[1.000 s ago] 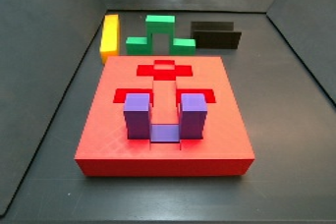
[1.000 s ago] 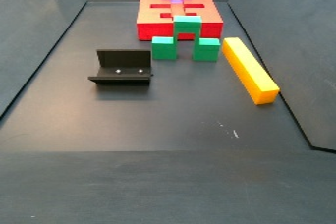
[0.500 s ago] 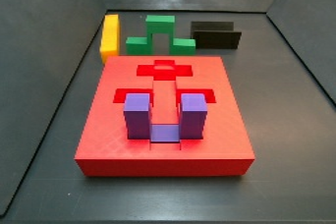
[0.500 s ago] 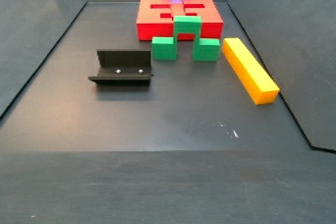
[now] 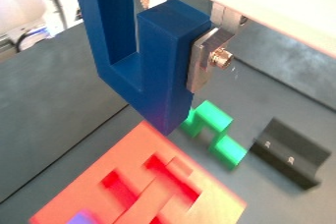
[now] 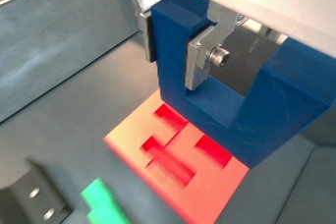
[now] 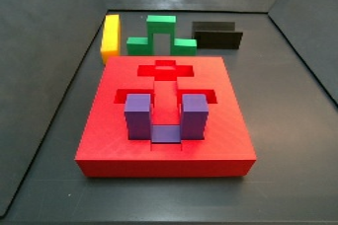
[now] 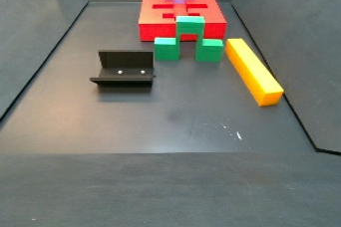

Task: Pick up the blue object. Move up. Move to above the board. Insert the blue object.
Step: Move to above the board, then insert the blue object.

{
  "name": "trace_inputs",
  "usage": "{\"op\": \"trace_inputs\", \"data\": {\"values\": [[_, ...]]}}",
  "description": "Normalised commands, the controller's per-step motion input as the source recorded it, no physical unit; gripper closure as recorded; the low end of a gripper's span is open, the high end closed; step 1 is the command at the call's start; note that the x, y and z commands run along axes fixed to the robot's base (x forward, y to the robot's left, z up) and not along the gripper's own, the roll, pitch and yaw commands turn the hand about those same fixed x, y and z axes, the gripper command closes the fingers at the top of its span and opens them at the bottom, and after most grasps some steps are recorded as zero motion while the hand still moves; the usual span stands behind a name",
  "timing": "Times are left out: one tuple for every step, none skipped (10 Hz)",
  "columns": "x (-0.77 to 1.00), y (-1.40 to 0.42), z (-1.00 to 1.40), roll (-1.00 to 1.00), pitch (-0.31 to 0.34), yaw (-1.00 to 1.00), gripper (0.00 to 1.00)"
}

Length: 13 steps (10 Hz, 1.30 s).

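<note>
While the large flat red board [image 5: 144, 179] with its cut-out recesses lies below, the dark blue U-shaped block [image 5: 138, 51] hangs high above it, clamped in the pincer [image 6: 178, 41] in both wrist views. Picking and lifting look done; lowering and insertion remain.

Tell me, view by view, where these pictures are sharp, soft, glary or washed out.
In both wrist views the blue object held by the gripper fills the frame, close and slightly soft, with a washed-out pale band along the frame edge; the board below is blurred and washed out. In both side views the focus is even, the board evenly lit; the dark floor carries a faint sheen, and the gripper is out of frame.
</note>
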Motion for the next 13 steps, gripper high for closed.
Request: {"op": "trace_inputs", "data": {"values": [[0.05, -0.61, 0.09, 0.02, 0.130, 0.01, 1.00], [0.07, -0.30, 0.06, 0.02, 0.143, 0.01, 1.00], [0.06, -0.21, 0.05, 0.03, 0.137, 0.01, 1.00], [0.00, -0.14, -0.04, 0.00, 0.000, 0.00, 1.00], [0.00, -0.04, 0.00, 0.00, 0.000, 0.00, 1.00], [-0.07, 0.00, -0.16, 0.18, -0.014, 0.07, 1.00], [0.00, 0.49, -0.29, 0.39, 0.073, 0.22, 1.00], [0.04, 0.53, -0.27, 0.36, 0.139, 0.24, 1.00], [0.08, 0.69, -0.49, 0.18, 0.144, 0.24, 1.00], [0.11, 0.68, -0.51, 0.15, 0.136, 0.29, 1.00], [0.38, 0.40, -0.45, 0.18, 0.091, 0.45, 1.00], [-0.01, 0.00, 0.00, 0.00, -0.019, 0.00, 1.00], [0.01, -0.06, -0.17, 0.03, -0.081, 0.00, 1.00]]}}
